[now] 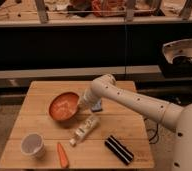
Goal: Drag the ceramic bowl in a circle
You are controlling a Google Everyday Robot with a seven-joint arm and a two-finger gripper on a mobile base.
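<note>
Orange-red and glossy, the ceramic bowl point(62, 108) is held tilted over the wooden table point(41, 91), toward 10 o'clock from the tabletop's middle. My gripper point(81, 104) is at the bowl's 3 o'clock rim, right against it. My white arm reaches in from 3 o'clock across the table's far half. I am clamped on the rim.

Just past my wrist, at 3 o'clock from the bowl, a small blue object point(97, 105) is partly hidden by my arm. At 5 o'clock from the bowl a pale bottle point(85, 129) lies on its side, near the bowl but apart from it; I cannot read its label. Further out at 4 o'clock lies a black block with pale stripes point(119, 149). A carrot point(62, 154) lies at 6 o'clock near the table's front edge. A white cup point(32, 145) stands upright at 7 o'clock, well apart from the bowl.
</note>
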